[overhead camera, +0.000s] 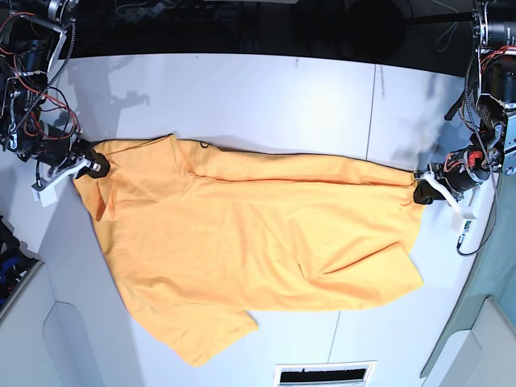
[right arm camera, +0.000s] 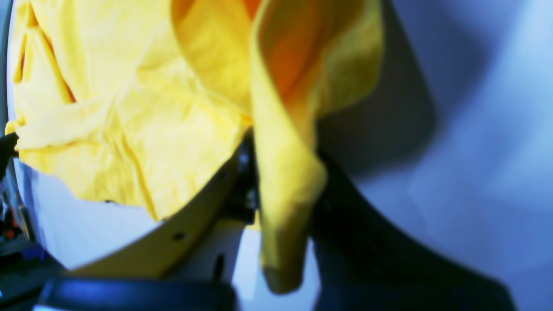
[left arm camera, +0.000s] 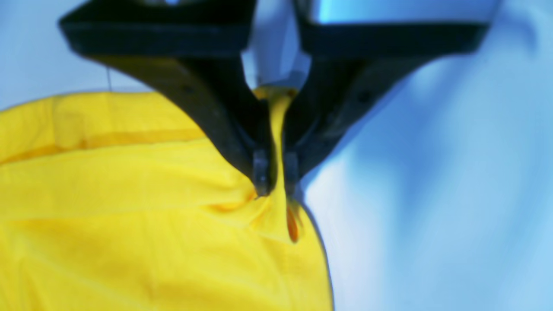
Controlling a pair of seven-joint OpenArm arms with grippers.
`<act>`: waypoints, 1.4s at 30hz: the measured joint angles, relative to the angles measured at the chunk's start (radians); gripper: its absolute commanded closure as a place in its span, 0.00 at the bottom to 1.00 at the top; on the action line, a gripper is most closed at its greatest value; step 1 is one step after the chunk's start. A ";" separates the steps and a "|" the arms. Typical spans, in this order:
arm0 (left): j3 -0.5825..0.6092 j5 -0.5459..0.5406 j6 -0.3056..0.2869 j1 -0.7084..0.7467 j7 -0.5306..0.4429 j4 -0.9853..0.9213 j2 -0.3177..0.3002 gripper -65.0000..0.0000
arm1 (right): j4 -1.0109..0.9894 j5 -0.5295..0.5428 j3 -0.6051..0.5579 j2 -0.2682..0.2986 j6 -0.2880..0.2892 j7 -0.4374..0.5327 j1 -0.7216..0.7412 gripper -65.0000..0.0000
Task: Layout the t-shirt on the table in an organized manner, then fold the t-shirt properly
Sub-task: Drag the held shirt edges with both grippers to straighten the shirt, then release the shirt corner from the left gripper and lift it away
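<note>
The orange t-shirt (overhead camera: 250,234) lies spread across the white table (overhead camera: 266,89), its upper edge pulled taut between both grippers. At the right in the base view, my left gripper (overhead camera: 423,193) is shut on a corner of the cloth. In the left wrist view the black fingers (left arm camera: 261,166) of that left gripper (left arm camera: 276,183) pinch a bunched fold of the t-shirt (left arm camera: 129,216). My right gripper (overhead camera: 95,165) is shut on the opposite corner at the left. Close up, that right gripper (right arm camera: 281,203) has the t-shirt (right arm camera: 151,108) clamped, with cloth hanging over its fingers. One sleeve (overhead camera: 201,339) points toward the front edge.
A thin dark seam (overhead camera: 371,105) runs across the tabletop right of centre. A slotted white plate (overhead camera: 322,375) sits at the front edge. Cables and arm bases stand at both far corners, and a dark gap runs behind the table.
</note>
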 measured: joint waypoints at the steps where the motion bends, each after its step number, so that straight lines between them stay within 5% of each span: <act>1: 0.000 -0.005 -0.001 0.002 0.021 0.006 -0.004 1.00 | 0.013 0.005 0.000 0.008 0.002 -0.002 -0.015 1.00; 8: 0.002 -0.115 -0.069 0.169 0.088 0.179 -0.051 1.00 | 0.180 0.037 0.007 0.073 -0.001 -0.013 -0.187 1.00; 15: 0.004 -0.155 -0.060 0.371 0.129 0.402 -0.093 1.00 | 0.320 0.040 0.065 0.068 0.003 -0.018 -0.322 1.00; 22: 0.006 -0.184 -0.060 0.411 0.134 0.441 -0.090 1.00 | 0.346 0.041 0.120 0.068 0.005 -0.018 -0.382 1.00; 26: 0.006 -0.217 -0.058 0.411 0.160 0.441 -0.092 0.71 | 0.346 0.068 0.121 0.068 0.005 -0.017 -0.381 0.97; 28: 0.006 -0.249 -0.061 0.410 0.185 0.441 -0.093 0.60 | 0.346 0.085 0.122 0.068 0.003 -0.009 -0.381 0.80; 30: -0.006 -0.279 -0.061 0.407 0.216 0.443 -0.090 0.58 | 0.347 0.097 0.123 0.068 0.003 -0.009 -0.380 0.71; 34: -0.105 -0.317 -0.056 0.414 0.253 0.489 -0.089 0.58 | 0.378 0.105 0.124 0.068 0.003 -0.001 -0.379 0.70; 40: -0.233 -0.367 -0.049 0.351 0.171 0.559 -0.090 0.58 | 0.417 0.108 0.124 0.068 0.003 0.001 -0.379 0.70; 42: -0.229 -0.303 0.035 0.306 0.151 0.557 -0.074 0.58 | 0.417 0.100 0.124 0.068 0.003 0.001 -0.379 0.70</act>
